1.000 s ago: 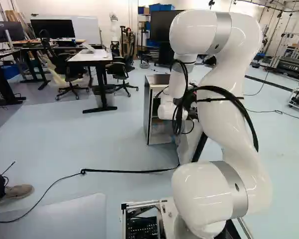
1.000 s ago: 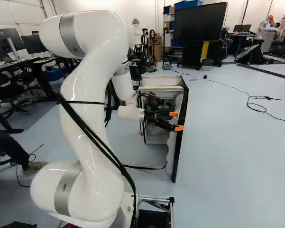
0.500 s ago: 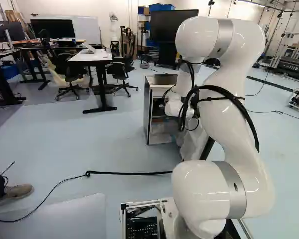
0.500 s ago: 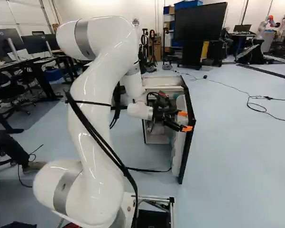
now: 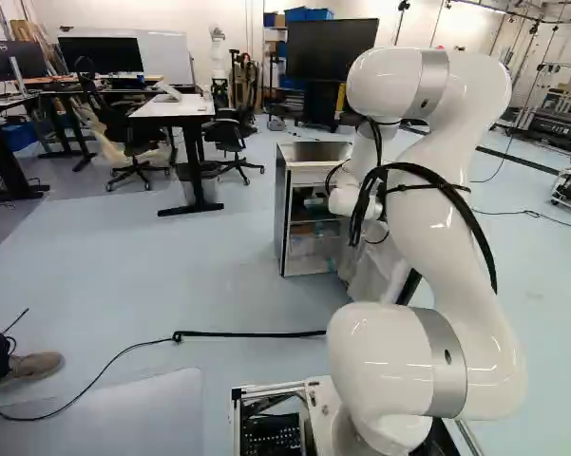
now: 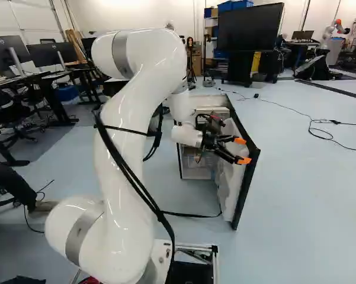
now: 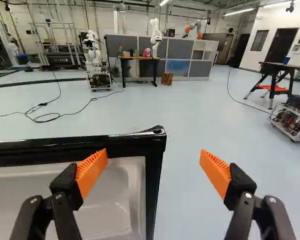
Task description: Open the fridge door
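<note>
on l base cam i see my arm (image 5: pixel 447 214) filling the r side, fridge (image 5: pixel 309 174) open nr ctr, door (image 5: pixel 372 274) partly behind the arm. wht-top desk (image 5: pixel 176 106) upper l w/ blk chair (image 5: pixel 230 134) beside, blk tv (image 5: pixel 333 49) top ctr, blk cable (image 5: pixel 252 334) on flr below.

No text, label or number seems legible from here.
</note>
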